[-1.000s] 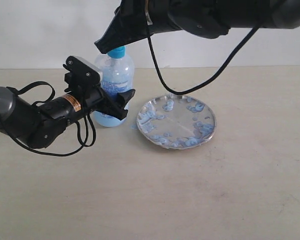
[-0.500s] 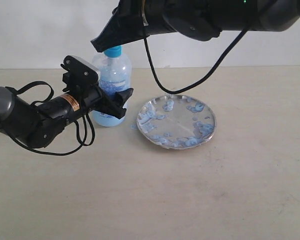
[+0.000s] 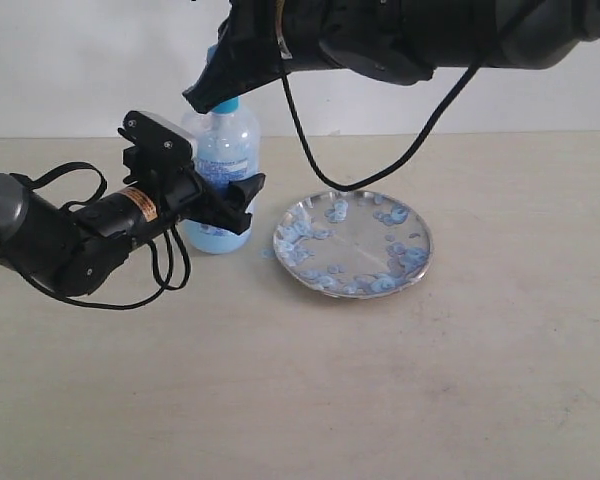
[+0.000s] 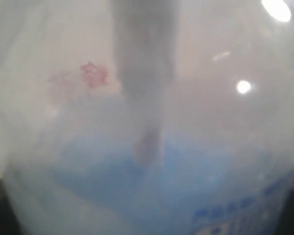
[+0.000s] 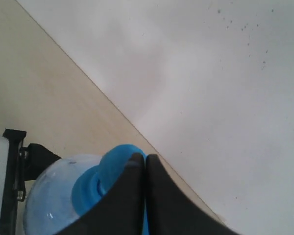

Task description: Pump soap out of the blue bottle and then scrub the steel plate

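Note:
The blue bottle (image 3: pixel 223 150) stands upright left of the steel plate (image 3: pixel 360 232), which lies flat and is dotted with pale blue soap (image 3: pixel 308 238) blobs. My left gripper (image 3: pixel 235 205) is shut around the bottle's lower body from the left. In the left wrist view the bottle (image 4: pixel 147 147) fills the frame as a blur and the fingers barely show. My right gripper (image 3: pixel 202 97) hangs over the bottle with its fingers pressed together, their tips at the blue pump head (image 3: pixel 229 104). The right wrist view shows that gripper (image 5: pixel 145 159) resting against the pump head (image 5: pixel 110 171).
A black cable (image 3: pixel 325 170) droops from the right arm down to the plate's far rim. The beige table (image 3: pixel 380 400) meets a white wall (image 3: pixel 80 60) just behind the bottle.
The bottle and my left gripper have shifted a little to the left. The right arm has drifted slightly left with its tips still at the pump head.

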`<state>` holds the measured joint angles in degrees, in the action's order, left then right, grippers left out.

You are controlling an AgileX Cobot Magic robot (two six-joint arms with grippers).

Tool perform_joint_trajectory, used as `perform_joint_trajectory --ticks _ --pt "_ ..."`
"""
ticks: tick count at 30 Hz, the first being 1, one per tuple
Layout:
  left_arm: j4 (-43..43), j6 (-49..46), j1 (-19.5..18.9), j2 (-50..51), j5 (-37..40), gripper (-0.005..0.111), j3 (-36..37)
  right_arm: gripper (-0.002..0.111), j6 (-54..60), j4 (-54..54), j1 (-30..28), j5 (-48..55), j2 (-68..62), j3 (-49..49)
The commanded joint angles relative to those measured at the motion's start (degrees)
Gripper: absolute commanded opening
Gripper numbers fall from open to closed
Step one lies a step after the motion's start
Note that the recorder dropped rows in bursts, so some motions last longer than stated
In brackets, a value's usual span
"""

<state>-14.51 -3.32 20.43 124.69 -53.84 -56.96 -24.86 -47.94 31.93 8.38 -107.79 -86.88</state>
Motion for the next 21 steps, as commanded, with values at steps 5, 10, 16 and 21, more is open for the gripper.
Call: perform_joint_trajectory --ticks 5,10,16,21 --pt "0.6 12.1 0.1 2.1 -13.2 0.004 -0.4 0.000 -0.5 -2.0 0.0 1.5 12.1 2.4" --pt "2.0 12.1 0.1 4.7 -15.2 0.004 -0.4 0.000 -0.5 -4.1 0.0 1.7 24.8 11.0" --pt "5.7 8.0 0.1 4.8 -16.0 0.018 -0.4 0.000 -0.5 -4.2 0.0 4.0 36.7 24.3" --pt "8.4 10.0 0.1 4.8 -16.1 0.083 -0.4 0.000 -2.0 -4.4 0.0 6.0 39.1 30.9"
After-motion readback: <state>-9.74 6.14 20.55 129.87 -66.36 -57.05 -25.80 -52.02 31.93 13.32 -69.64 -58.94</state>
